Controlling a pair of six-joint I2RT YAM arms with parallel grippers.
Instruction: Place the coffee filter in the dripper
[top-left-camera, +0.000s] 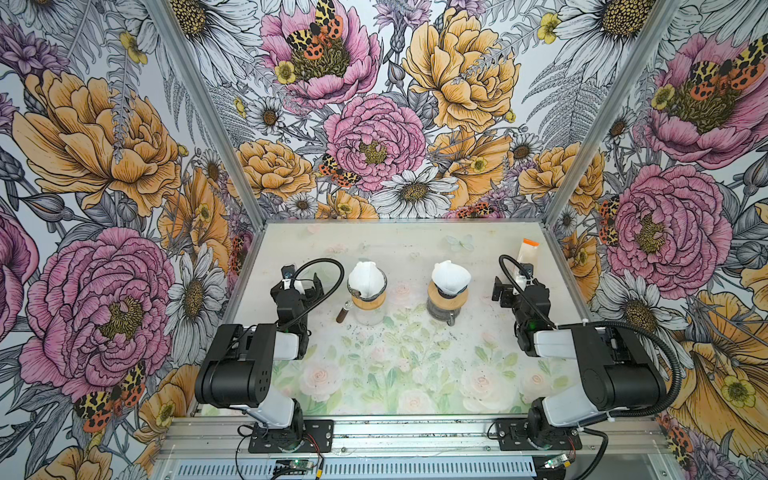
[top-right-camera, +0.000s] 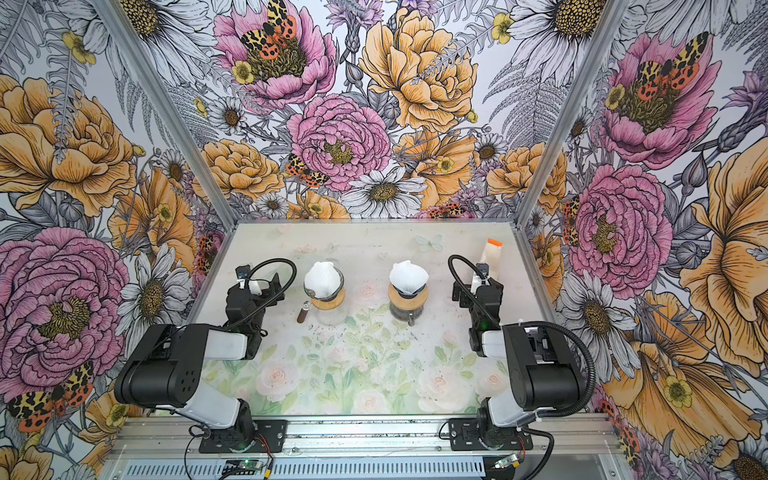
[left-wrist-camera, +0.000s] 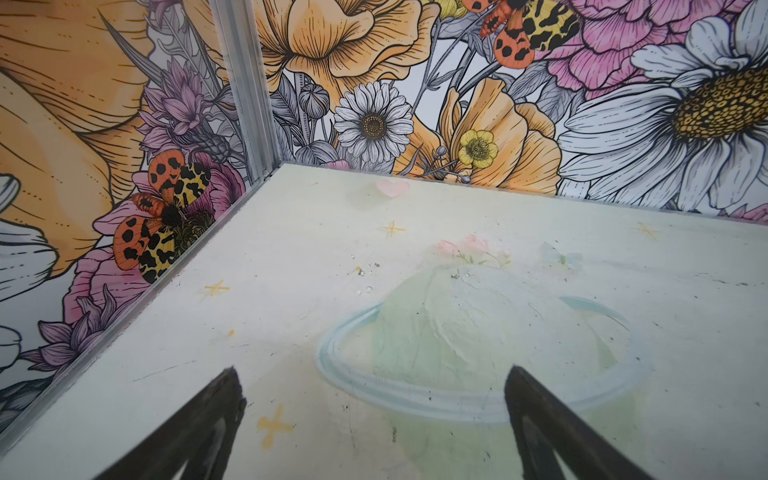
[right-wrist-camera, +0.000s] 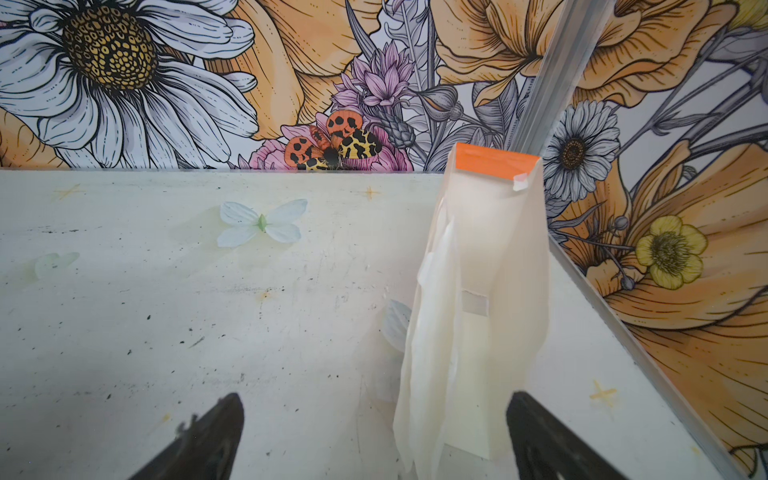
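Two white paper filters are already in place, each one in the mouth of its own dripper, side by side in the middle of both top views. The left filter (top-left-camera: 365, 276) is crumpled and stands up in a rounded point from the left dripper (top-left-camera: 368, 302), which is clear glass with a pale wooden collar. The right filter (top-left-camera: 451, 276) has the same shape and sits in the right dripper (top-left-camera: 445, 296), which has a wooden collar over darker glass. One small brown cylinder (top-left-camera: 344, 315) lies just beside the left dripper.

At the upper right of the table, near the wall, one tall pack of filters (right-wrist-camera: 486, 257) stands upright. It is whitish and half transparent, with an orange strip on top.

The table (top-left-camera: 415, 374) is flat and pale, with a faded print of roses and leaves, dark specks and scratches. Three walls (top-left-camera: 374, 104) with big drawn flowers and moths close it in, joined by two metal posts (top-left-camera: 199, 104).

The left tool (left-wrist-camera: 372, 370) has its black fingers wide apart over bare table. The right tool (right-wrist-camera: 374, 395) is also wide apart and holds nothing, and the pack stands ahead of it.
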